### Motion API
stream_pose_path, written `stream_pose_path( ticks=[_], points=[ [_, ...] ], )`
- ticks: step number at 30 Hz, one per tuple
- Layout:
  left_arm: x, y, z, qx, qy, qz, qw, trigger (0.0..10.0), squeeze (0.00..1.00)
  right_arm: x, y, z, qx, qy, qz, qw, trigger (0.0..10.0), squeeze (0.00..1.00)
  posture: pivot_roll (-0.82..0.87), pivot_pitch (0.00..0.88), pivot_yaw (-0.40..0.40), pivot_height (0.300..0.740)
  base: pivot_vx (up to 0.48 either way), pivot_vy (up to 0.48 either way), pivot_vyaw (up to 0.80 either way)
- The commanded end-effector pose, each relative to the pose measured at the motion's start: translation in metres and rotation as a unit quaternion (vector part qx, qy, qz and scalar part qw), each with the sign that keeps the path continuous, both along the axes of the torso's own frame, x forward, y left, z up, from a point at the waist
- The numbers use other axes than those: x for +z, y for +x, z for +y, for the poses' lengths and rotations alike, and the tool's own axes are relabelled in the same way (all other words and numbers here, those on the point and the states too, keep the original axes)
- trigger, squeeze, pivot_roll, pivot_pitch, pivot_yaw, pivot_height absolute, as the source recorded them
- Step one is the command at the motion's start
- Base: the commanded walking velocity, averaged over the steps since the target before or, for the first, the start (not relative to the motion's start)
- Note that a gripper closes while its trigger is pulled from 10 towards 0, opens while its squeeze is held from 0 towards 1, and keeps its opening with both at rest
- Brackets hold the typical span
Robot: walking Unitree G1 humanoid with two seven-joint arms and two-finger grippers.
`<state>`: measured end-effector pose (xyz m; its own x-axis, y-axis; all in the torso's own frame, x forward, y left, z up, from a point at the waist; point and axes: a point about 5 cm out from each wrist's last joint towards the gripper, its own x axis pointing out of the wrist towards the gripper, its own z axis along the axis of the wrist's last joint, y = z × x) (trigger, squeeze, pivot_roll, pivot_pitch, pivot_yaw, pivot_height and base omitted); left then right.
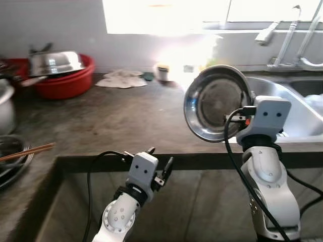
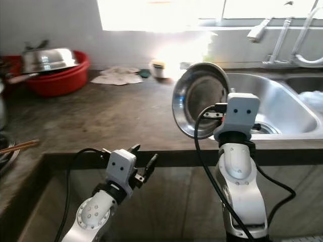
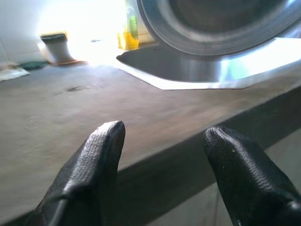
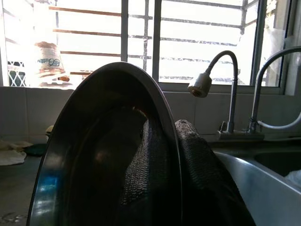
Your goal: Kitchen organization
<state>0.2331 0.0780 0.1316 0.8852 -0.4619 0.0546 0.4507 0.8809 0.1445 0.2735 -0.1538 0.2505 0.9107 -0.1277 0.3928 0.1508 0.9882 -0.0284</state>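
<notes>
Right end effector [image 1: 241, 119] is gripping, fingers clamped on its rim, a round stainless-steel bowl [image 1: 218, 103] tilted above the table's [image 1: 126, 121] front edge; left end effector [image 1: 160, 166], fingers apart, is hovering just in front of that edge.

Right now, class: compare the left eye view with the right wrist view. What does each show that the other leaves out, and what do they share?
Left eye view alone: the red basin holding a steel bowl, chopsticks at the counter's left edge, and the left claw, open, just in front of the counter edge. Right wrist view alone: the barred window and the right claw's fingers clamping the pan's rim from both sides. Both: the steel pan held on edge, the gooseneck tap and the sink.
</notes>
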Motion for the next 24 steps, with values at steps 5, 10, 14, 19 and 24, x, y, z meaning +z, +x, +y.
stream_pose_path(
  ticks=[5,10,14,19,24],
  points=[
    [0.002,0.002,-0.001,-0.001,0.005,-0.007,1.000,10.0,0.00,0.008,0.008,-0.006,-0.001,-0.010,-0.005,1.000,10.0,0.00,0.08,0.000,-0.033,0.740,0.351,-0.322,0.00],
    [0.001,0.001,-0.002,0.001,0.006,-0.006,1.000,10.0,0.00,0.012,0.013,-0.010,-0.001,-0.015,-0.006,1.000,10.0,0.00,0.08,0.000,-0.038,0.740,0.360,-0.313,0.00],
    [0.001,0.001,-0.001,0.003,0.006,-0.005,1.000,10.0,0.00,0.013,0.017,-0.011,0.008,-0.015,0.000,1.000,10.0,0.00,0.08,0.000,-0.036,0.740,0.360,-0.311,0.00],
    [0.002,0.000,-0.003,0.001,-0.005,-0.002,1.000,10.0,0.00,0.010,0.029,-0.015,0.019,-0.014,0.039,0.999,10.0,0.00,0.08,0.003,-0.039,0.740,0.375,-0.295,0.00],
    [0.001,-0.001,-0.004,0.003,-0.009,0.009,1.000,10.0,0.00,0.005,0.040,-0.019,0.027,-0.018,0.082,0.996,10.0,0.00,0.08,0.008,-0.039,0.740,0.164,-0.052,0.00]
  ],
)
